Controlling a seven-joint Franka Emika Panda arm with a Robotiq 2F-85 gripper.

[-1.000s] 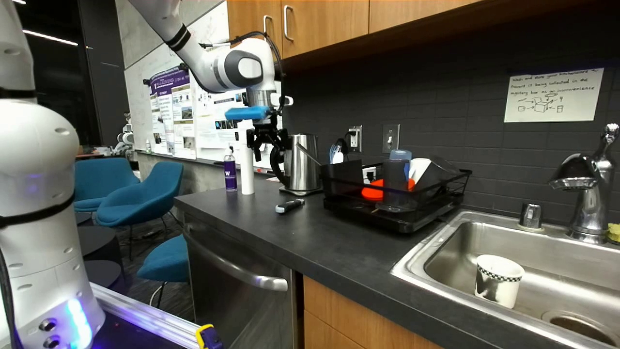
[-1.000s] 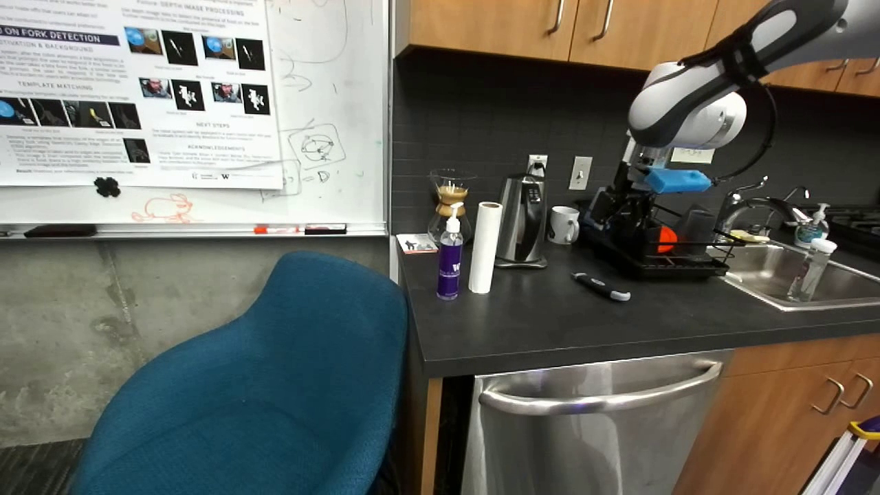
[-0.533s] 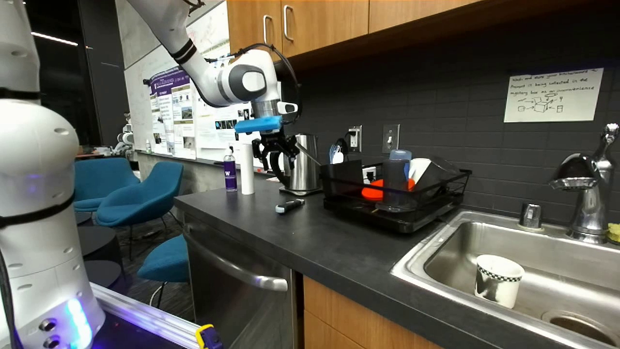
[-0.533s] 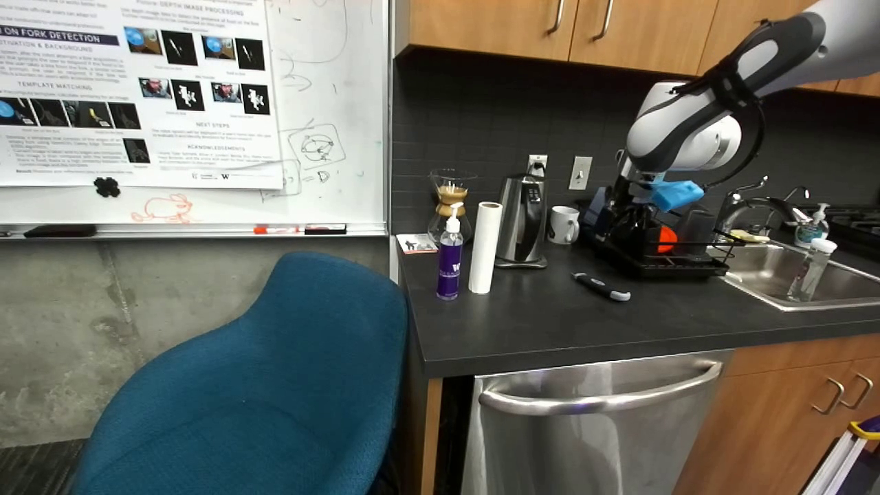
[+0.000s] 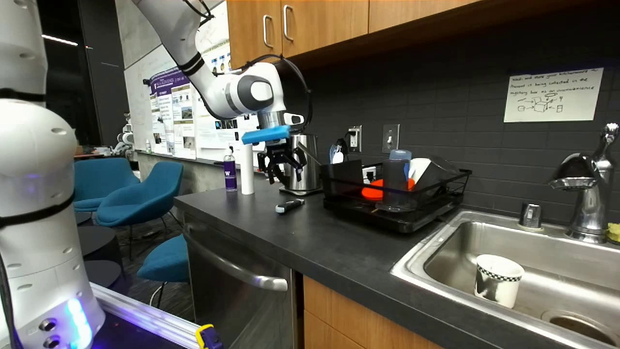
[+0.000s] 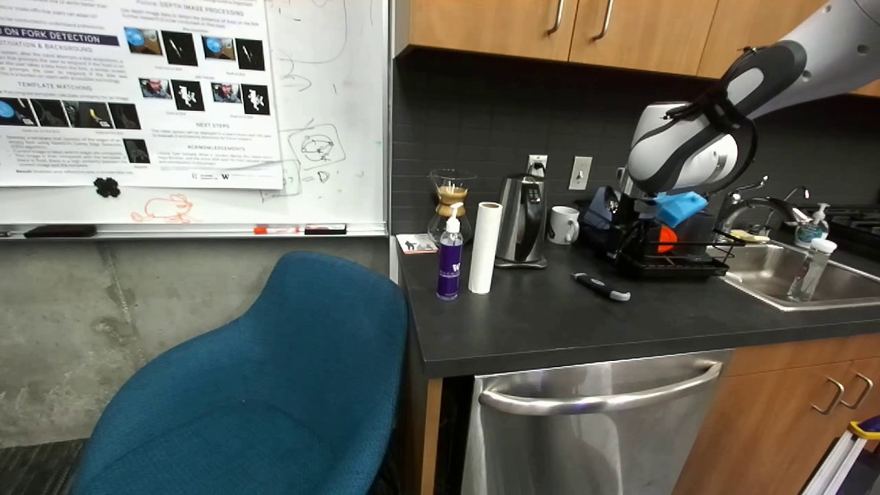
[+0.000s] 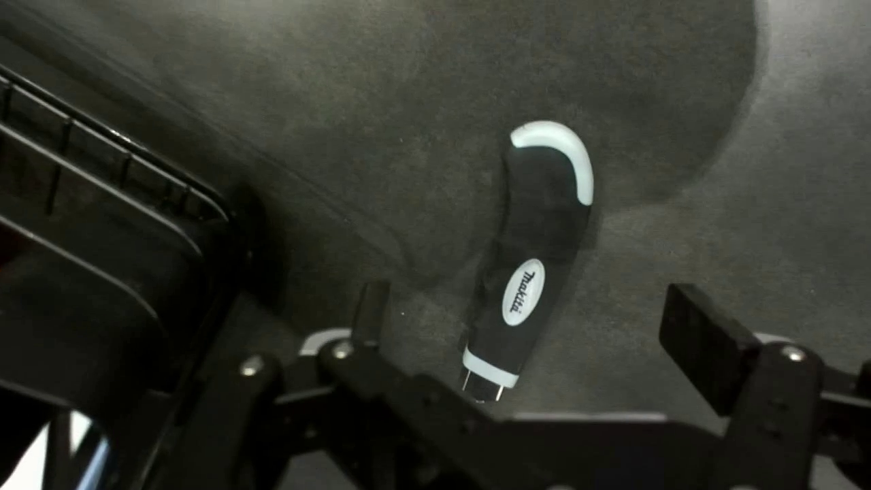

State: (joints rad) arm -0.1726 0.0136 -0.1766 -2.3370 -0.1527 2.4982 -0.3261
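Pincer lowered, jaws spread wide; black Makita tool below, apart, on counter.

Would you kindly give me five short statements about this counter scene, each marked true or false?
1. The black tool labelled Makita lies on the countertop. True.
2. The jaws are shut on that tool. False: the jaws stand open and apart from it.
3. In both exterior views, a white roll stands between the purple bottle and the kettle. True.
4. The cup with the checkered band is on the countertop. False: that cup is in the sink.
5. In an exterior view, a white mug stands beside the kettle. True.
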